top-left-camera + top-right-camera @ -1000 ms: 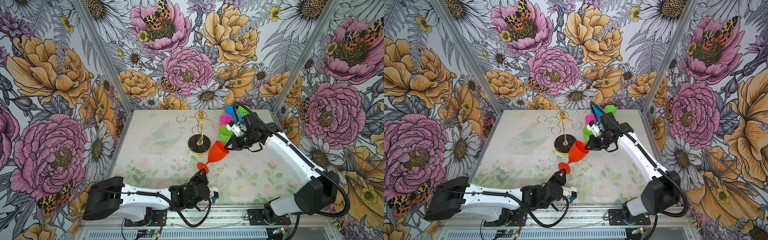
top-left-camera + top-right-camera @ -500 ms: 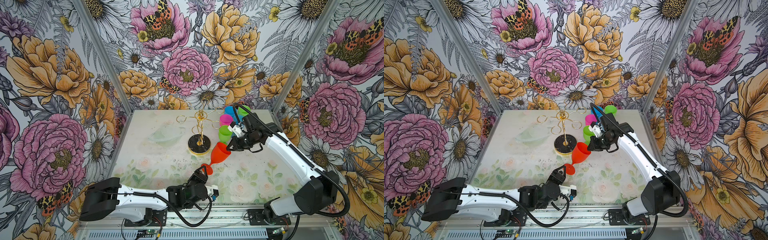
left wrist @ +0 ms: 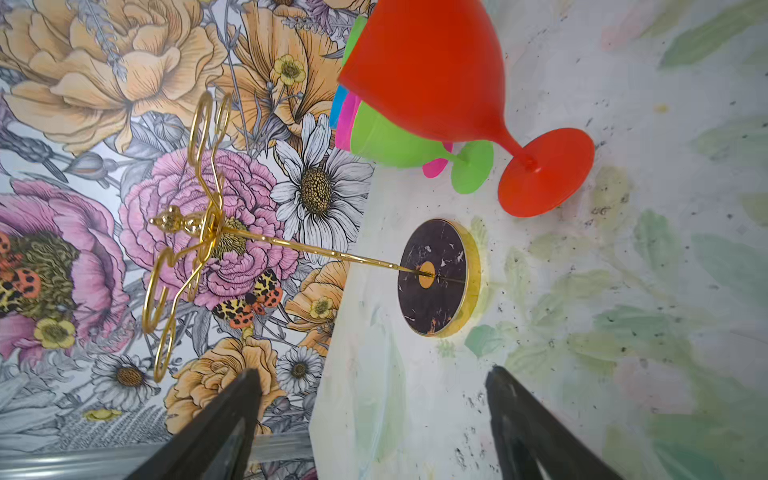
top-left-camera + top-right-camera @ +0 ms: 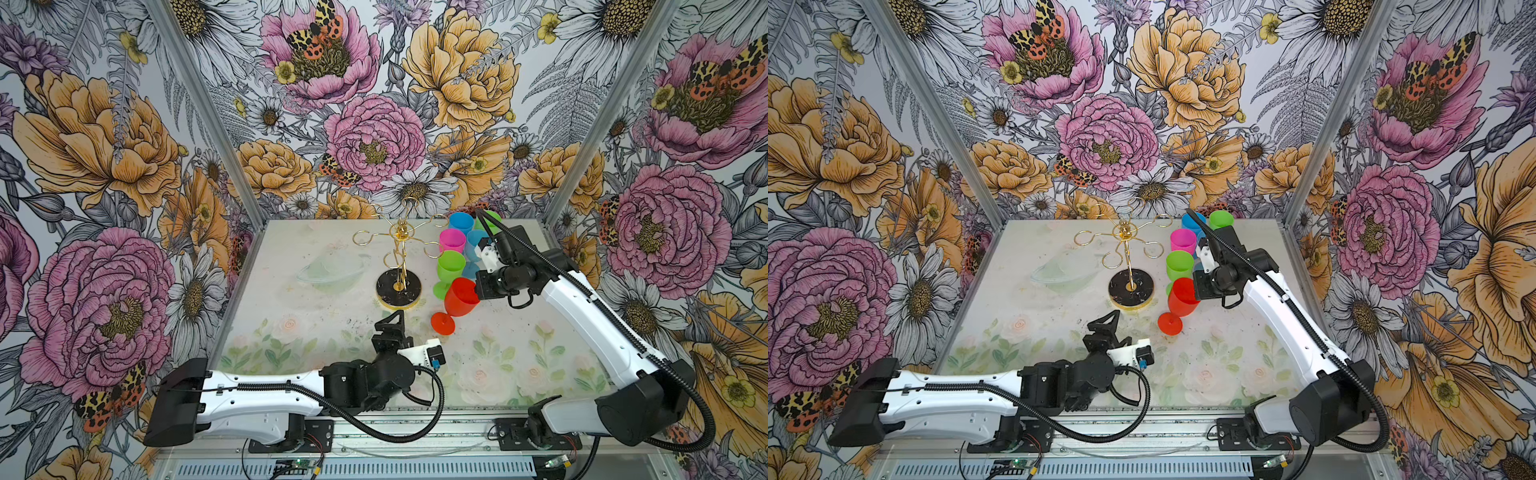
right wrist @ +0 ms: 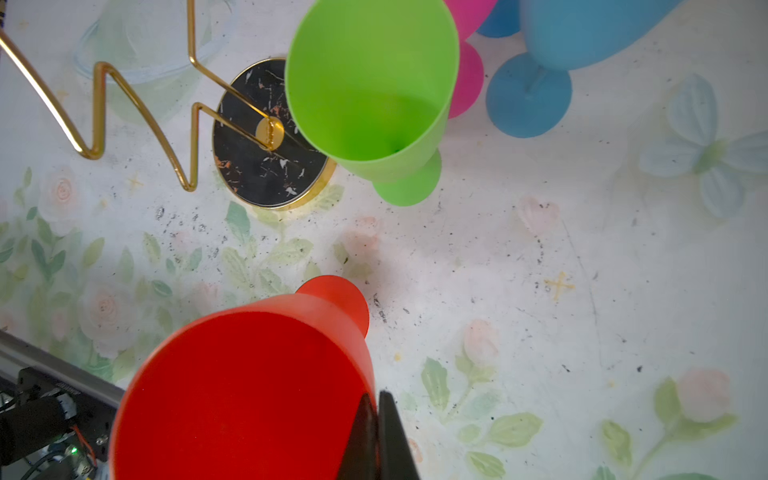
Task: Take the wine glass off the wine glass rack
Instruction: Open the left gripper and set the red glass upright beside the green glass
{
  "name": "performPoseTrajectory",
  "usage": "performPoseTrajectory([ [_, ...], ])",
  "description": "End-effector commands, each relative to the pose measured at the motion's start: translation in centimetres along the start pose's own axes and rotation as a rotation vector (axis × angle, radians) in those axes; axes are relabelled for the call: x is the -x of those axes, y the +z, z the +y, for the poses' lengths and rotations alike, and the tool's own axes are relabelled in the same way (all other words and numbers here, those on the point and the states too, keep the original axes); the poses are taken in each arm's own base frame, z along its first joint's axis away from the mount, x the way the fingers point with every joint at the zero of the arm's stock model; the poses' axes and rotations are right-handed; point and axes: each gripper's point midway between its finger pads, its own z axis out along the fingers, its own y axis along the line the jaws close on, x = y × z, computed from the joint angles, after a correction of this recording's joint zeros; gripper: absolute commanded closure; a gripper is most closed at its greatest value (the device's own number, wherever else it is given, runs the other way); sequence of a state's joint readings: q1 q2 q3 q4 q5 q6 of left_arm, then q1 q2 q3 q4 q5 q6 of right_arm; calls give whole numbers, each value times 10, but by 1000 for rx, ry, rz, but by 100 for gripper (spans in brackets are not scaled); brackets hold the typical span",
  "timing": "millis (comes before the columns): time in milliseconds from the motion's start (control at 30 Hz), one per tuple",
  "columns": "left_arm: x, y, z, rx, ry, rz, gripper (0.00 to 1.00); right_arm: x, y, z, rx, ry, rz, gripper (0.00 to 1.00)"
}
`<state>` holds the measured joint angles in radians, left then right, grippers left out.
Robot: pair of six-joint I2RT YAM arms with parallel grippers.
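The red wine glass (image 4: 459, 297) (image 4: 1183, 297) hangs tilted just right of the wine glass rack (image 4: 399, 286) (image 4: 1131, 289), its foot low by the table. My right gripper (image 4: 478, 291) (image 5: 374, 399) is shut on the glass's rim, one finger inside the bowl (image 5: 249, 395) and one outside. The rack's gold hooks carry nothing. My left gripper (image 4: 395, 328) (image 3: 372, 374) is open and empty near the table's front. It points at the rack's black base (image 3: 436, 276), clear of the glass's foot (image 3: 544, 170).
Several coloured wine glasses stand behind my right gripper: green (image 4: 451, 266), pink (image 4: 452, 241), blue (image 4: 461, 222). The green one (image 5: 370, 91) stands close to the rack's base (image 5: 266, 174). Flowered walls close in three sides of the table.
My left gripper has opened, let go of the red glass's foot and risen. The right gripper has carried the glass lower and to the right.
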<state>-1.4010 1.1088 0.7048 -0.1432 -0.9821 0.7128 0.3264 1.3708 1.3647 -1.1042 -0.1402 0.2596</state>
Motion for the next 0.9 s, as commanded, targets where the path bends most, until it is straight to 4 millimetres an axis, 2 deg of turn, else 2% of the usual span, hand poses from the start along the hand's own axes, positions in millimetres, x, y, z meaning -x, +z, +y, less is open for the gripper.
performPoseTrajectory([
  [0,-17,0,14,-19,-271,59,10,3,-11,-30,-140,7,-44,100],
  [200,-48,12,43,-5,-591,123,4,16,-13,-70,-308,39,-62,100],
  [333,-62,14,63,37,-747,133,5,34,-12,-82,-344,72,-96,100],
  [467,-71,15,74,77,-806,143,3,49,-4,-89,-365,89,-115,100],
  [633,-88,17,74,70,-841,204,2,61,11,-97,-401,83,-100,100],
  [867,-98,12,74,65,-855,205,1,74,27,-100,-393,94,-108,100],
])
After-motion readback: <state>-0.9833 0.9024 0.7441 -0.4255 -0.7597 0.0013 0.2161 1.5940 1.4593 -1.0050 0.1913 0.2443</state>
